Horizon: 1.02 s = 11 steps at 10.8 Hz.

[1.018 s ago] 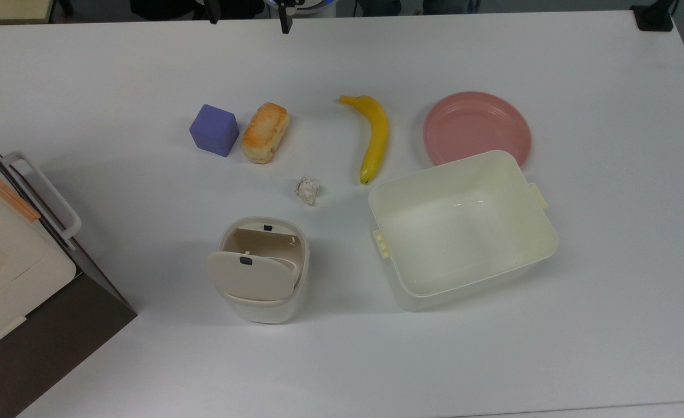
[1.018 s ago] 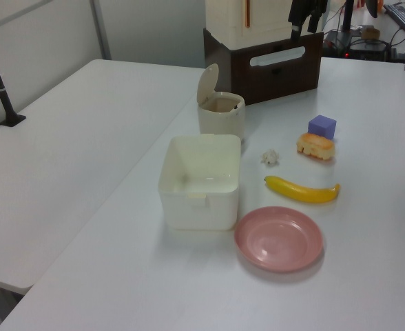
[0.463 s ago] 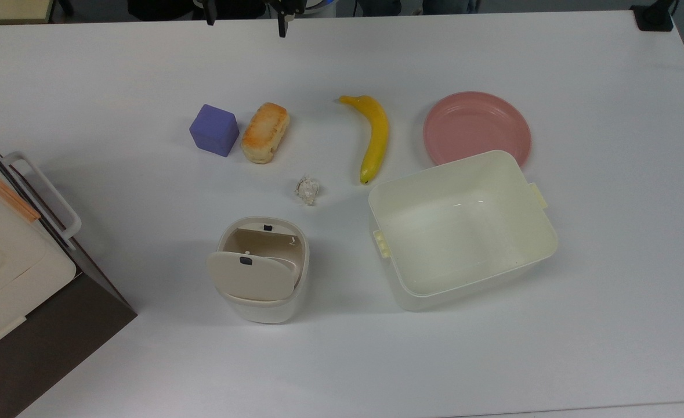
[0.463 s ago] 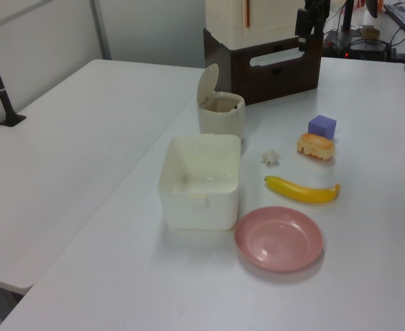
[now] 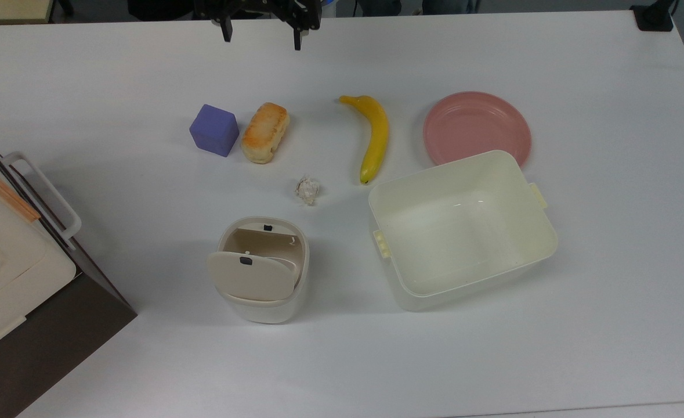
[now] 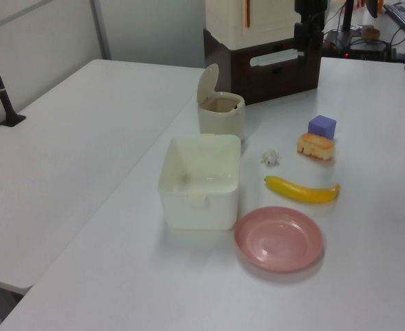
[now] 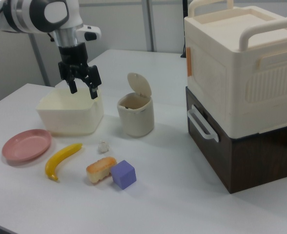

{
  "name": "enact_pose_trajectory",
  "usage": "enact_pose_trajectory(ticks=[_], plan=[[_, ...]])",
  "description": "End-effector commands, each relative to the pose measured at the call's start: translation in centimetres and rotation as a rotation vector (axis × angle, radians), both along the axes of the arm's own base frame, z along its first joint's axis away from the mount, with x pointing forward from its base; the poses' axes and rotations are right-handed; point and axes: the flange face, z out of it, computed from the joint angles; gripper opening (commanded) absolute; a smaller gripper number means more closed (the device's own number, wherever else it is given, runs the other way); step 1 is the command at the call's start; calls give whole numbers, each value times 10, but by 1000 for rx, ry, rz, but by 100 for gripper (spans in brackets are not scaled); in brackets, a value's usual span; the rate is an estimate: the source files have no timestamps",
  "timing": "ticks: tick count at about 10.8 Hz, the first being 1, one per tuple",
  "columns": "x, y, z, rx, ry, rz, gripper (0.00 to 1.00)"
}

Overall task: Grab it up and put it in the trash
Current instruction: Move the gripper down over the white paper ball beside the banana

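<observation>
Paper wad (image 5: 307,190) sits mid-table, between the bread roll (image 5: 265,133) and the trash bin (image 5: 259,269), well off every edge; the gripper (image 5: 260,35) hangs spread wide, empty, above the far edge

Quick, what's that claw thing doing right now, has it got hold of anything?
Gripper: open and holding nothing, up in the air, well away from the paper wad lying on the table.
</observation>
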Motion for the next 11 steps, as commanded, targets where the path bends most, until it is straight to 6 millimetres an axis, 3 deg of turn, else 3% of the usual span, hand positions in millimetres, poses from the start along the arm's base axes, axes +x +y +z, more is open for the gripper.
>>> enact_pose_trajectory(ticks=[1,4,11], plan=[[5,16,-47,-70,49,72,100],[7,22,-105,-107,49,107,100],[42,41,-216,-239,98,151,100]])
